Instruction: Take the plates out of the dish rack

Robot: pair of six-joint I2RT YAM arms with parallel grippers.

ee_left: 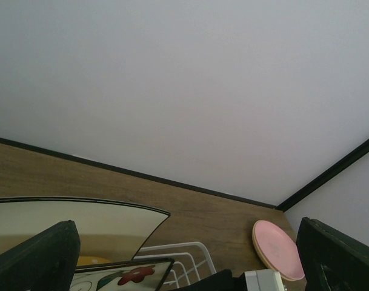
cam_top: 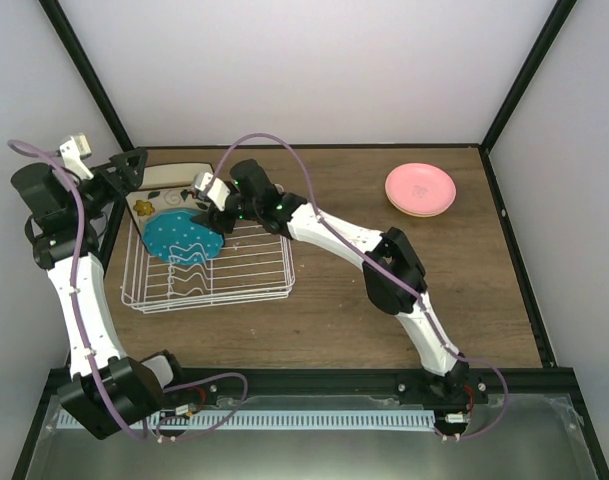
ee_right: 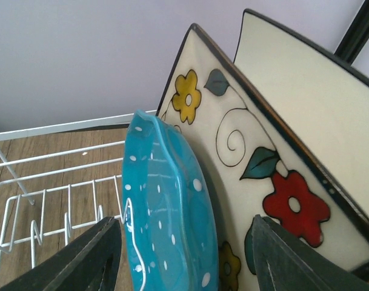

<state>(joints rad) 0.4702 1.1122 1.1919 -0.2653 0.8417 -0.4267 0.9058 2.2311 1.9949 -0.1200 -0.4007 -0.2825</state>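
While the right gripper (cam_top: 217,212) hangs over the white wire dish rack (cam_top: 254,272) at the far-left corner of the brown wooden table (cam_top: 356,293), its jaws are spread wide astride the rim of the round teal white-dotted plate (ee_right: 166,206), not clamped; contact can't be told. Teal plate stands upright in the rack. Square cream flowered plate (ee_right: 251,163) leans right behind it, then a plain square cream plate (ee_right: 305,91). Left gripper (cam_top: 129,166) hovers at the left edge by the rack's far corner, wide open, holding nothing. Round pink plate (cam_top: 421,187) lies near the far-right corner.
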